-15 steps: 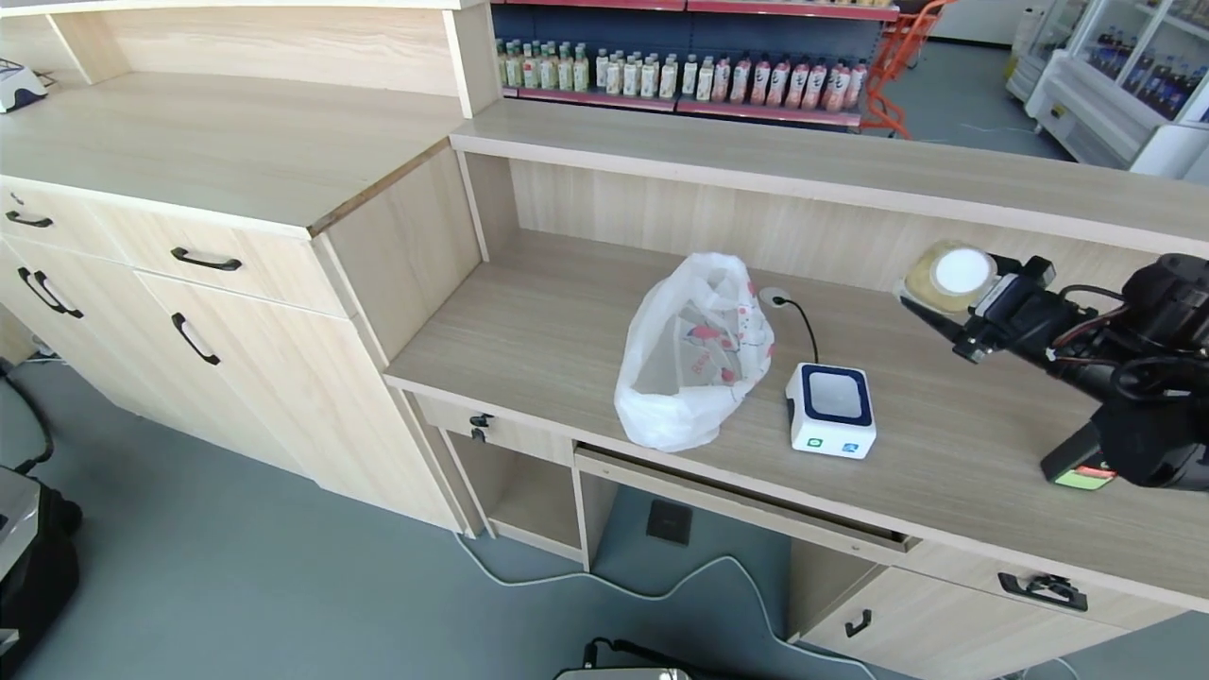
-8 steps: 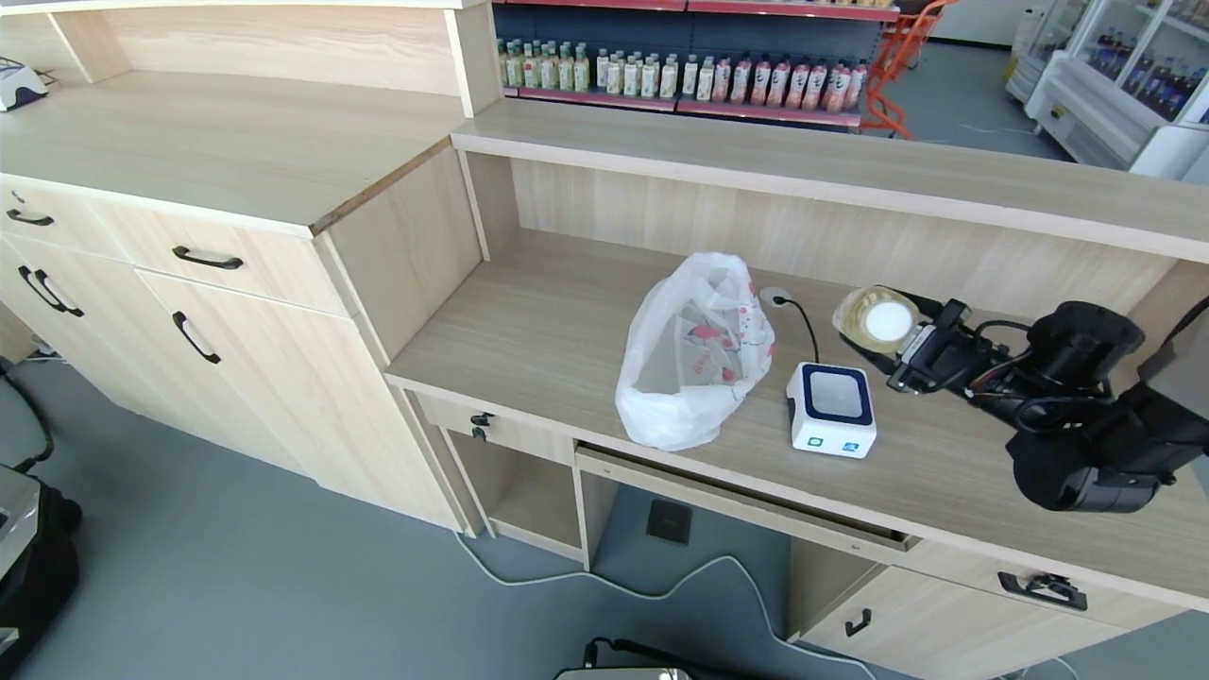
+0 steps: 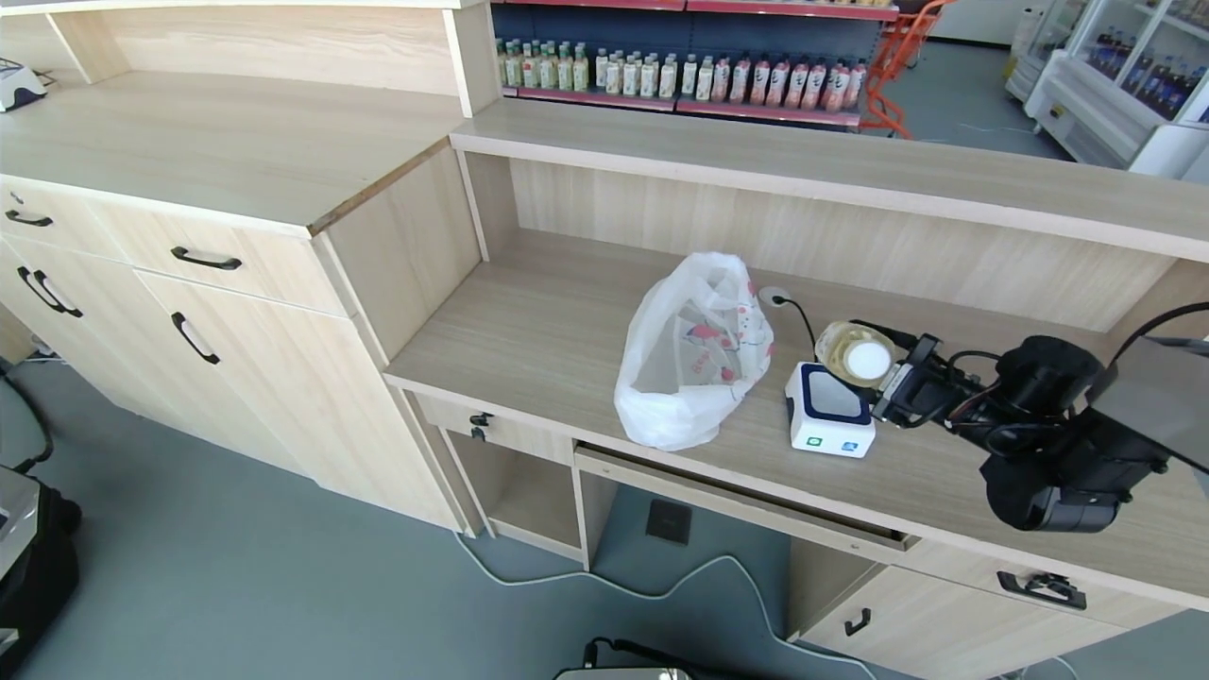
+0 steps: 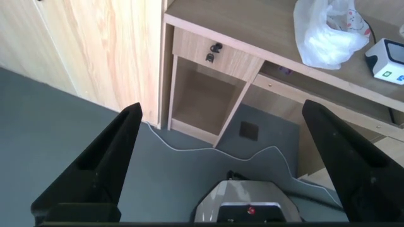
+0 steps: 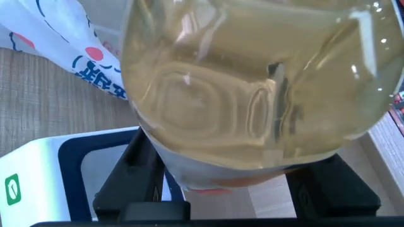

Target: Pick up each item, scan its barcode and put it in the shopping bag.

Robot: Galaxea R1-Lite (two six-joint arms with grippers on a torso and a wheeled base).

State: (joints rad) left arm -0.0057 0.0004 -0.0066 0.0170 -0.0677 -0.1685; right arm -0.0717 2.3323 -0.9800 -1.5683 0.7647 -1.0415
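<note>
Wood-grain counter, head view: a pale wooden checkout counter carries a white crinkled plastic shopping bag with red print, standing mouth up. Just beside it sits a small white box scanner, its dark blue-framed glass window facing up. A thin black cable runs from the scanner towards the back of the counter
Bottle, head view: a clear plastic bottle of pale yellow liquid with a white cap is held tipped on its side in the air, over the far edge of the scanner window, probably so that its label meets the glass
Right gripper, head view: the right gripper pinches the bottle's body between its black fingers, coming in from the side away from the bag
Step, judged: scanning looks under way and bagging is not yet done; the bag stands near enough for a short carry
Left gripper, left wrist view: the left gripper hangs with its fingers spread wide and nothing between them, over grey floor in front of the counter. It is well apart from the shopping bag and the scanner, so it seems to be kept out of the way
Bottle, right wrist view: the bottle hangs close above the scanner, with black fingers clamping it from both sides and the shopping bag just beyond
Barcode: hidden, so I cannot tell whether it faces the window
</note>
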